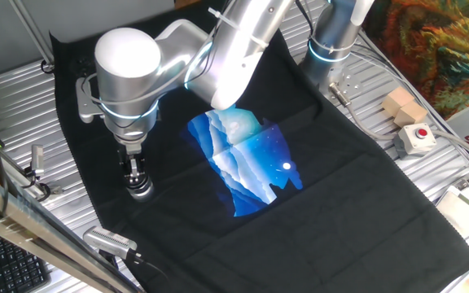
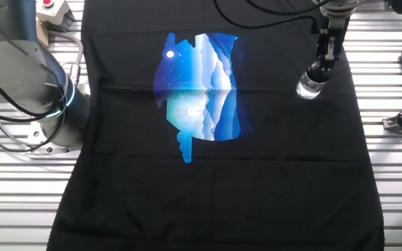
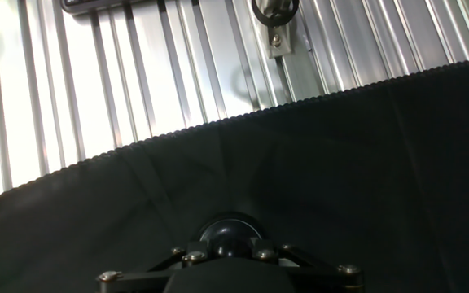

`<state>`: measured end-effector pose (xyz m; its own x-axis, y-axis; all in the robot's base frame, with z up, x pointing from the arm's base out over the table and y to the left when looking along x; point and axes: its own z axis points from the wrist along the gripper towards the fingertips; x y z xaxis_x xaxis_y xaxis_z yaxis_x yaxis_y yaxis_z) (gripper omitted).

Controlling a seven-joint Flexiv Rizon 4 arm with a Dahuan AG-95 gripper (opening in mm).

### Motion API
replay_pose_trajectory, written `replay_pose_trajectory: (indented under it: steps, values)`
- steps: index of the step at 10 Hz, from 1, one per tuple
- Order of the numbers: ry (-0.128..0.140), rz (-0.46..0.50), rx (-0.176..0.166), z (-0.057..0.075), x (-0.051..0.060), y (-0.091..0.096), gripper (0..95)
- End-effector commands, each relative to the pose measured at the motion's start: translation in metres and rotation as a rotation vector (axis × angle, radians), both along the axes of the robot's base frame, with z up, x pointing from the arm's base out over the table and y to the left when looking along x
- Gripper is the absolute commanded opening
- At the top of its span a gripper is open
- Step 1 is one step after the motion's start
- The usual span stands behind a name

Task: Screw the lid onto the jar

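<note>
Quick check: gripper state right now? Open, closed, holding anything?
Gripper: closed on the lid, which sits on top of the jar held above the black cloth.

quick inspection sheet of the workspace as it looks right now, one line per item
surface: black cloth with a blue landscape print, spread over a ribbed metal table.
job's things: jar upright above the cloth under the gripper; lid dark and round, at the fingertips in the hand view, seemingly on the jar.
clutter: red-buttoned box and wooden blocks on the table beyond the cloth.
grippers: gripper vertical over the jar; it is shut on the lid.
cables: black cables across the cloth's far edge; more near the arm base.
surroundings: keyboard; colourful patterned fabric.
</note>
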<state>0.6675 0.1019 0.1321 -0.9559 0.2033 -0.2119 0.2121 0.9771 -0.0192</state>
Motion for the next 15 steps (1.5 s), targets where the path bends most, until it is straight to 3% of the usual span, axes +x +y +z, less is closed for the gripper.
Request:
replay_pose_trajectory:
  steps: [1, 8, 15]
  values:
    - [-0.008, -0.001, -0.002, 0.0008, -0.0005, -0.0003, 0.0]
    - [-0.005, 0.011, -0.002, 0.0013, -0.0005, -0.0002, 0.0]
    - [-0.002, 0.107, -0.024, 0.0012, -0.0007, 0.0004, 0.0]
